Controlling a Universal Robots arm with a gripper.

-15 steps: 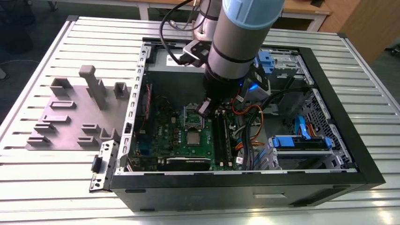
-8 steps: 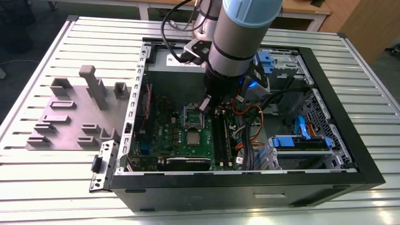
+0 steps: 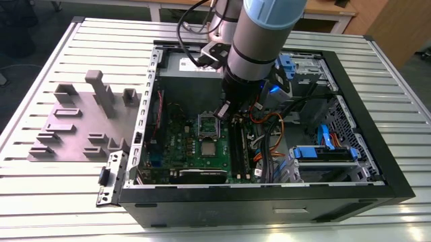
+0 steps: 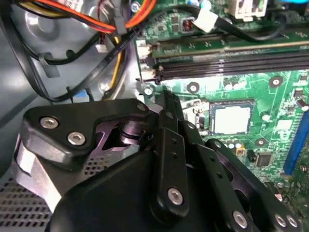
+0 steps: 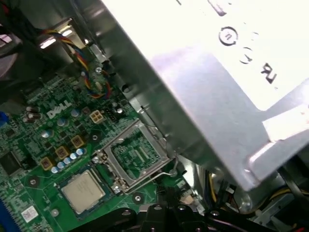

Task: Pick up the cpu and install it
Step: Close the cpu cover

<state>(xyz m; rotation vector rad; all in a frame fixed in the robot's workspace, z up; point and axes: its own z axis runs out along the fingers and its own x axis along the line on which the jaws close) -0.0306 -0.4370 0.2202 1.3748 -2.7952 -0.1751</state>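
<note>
My gripper (image 3: 225, 113), fully closed, hovers by the frame (image 5: 135, 154); the cpu (image 5: 83, 190) lies ungripped nearer, pickup seemingly undone.

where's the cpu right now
In the exterior view the cpu lies flat on the green motherboard, just in front of the silver socket frame and to the exterior view's left of the black memory slots.
</note>
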